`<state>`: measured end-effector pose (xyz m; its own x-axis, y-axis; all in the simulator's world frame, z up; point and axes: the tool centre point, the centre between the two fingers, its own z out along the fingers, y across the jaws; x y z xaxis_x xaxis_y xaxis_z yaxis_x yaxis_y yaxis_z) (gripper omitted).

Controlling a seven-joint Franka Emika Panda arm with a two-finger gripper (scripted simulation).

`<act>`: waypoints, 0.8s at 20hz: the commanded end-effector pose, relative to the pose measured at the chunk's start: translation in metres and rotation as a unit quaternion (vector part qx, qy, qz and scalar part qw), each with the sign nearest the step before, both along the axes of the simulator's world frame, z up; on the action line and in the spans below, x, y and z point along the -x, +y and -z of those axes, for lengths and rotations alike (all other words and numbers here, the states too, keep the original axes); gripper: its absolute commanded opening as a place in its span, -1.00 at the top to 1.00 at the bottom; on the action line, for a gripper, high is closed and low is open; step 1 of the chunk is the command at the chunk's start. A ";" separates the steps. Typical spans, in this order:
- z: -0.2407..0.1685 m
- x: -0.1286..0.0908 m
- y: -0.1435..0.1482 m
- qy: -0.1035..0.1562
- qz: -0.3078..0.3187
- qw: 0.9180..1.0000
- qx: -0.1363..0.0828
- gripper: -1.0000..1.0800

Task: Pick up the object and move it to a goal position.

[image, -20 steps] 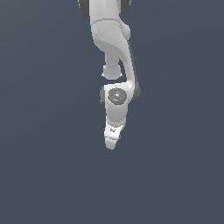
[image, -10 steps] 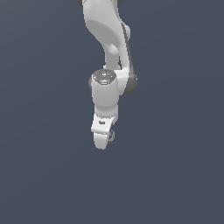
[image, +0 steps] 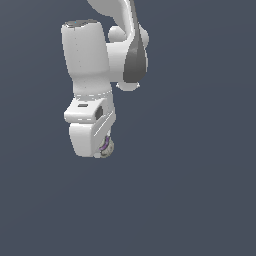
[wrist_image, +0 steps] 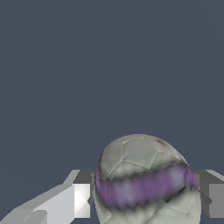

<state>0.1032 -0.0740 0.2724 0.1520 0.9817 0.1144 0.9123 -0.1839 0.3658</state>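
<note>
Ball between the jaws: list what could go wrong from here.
1. The ball is round and smooth, held only between two fingers, one on each side. It could roll or squirt out during the carry.
2. In the exterior view only a sliver of the ball peeks out beside the gripper, so a slow slip would be hard to notice there.
3. No goal marker appears in either view, so the release spot cannot be checked.

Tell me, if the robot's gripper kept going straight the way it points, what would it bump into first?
Probably nothing. The gripper points down, shut on the ball, and beyond it both views show only plain dark grey. How far off that surface is can't be judged.
</note>
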 end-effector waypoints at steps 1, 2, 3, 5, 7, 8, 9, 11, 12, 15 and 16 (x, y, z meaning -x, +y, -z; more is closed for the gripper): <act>-0.036 -0.007 -0.013 -0.028 -0.008 1.000 -0.002 1.00; -0.049 -0.009 -0.018 -0.039 -0.011 0.999 -0.003 1.00; -0.062 -0.010 -0.023 -0.049 -0.014 0.999 -0.004 1.00; -0.088 -0.013 -0.033 -0.069 -0.020 0.997 -0.007 1.00; -0.113 -0.015 -0.042 -0.088 -0.025 0.996 -0.009 1.00; -0.124 -0.015 -0.046 -0.096 -0.028 0.995 -0.011 1.00; -0.134 -0.016 -0.050 -0.105 -0.030 0.994 -0.012 1.00; -0.153 -0.016 -0.058 -0.119 -0.034 0.992 -0.014 1.00; -0.162 -0.016 -0.061 -0.126 -0.036 0.991 -0.015 1.00; -0.184 -0.015 -0.070 -0.142 -0.040 0.989 -0.018 1.00; -0.190 -0.015 -0.072 -0.147 -0.042 0.988 -0.019 1.00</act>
<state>0.1184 -0.1426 0.4511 0.0346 0.9840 0.1748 0.7900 -0.1340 0.5983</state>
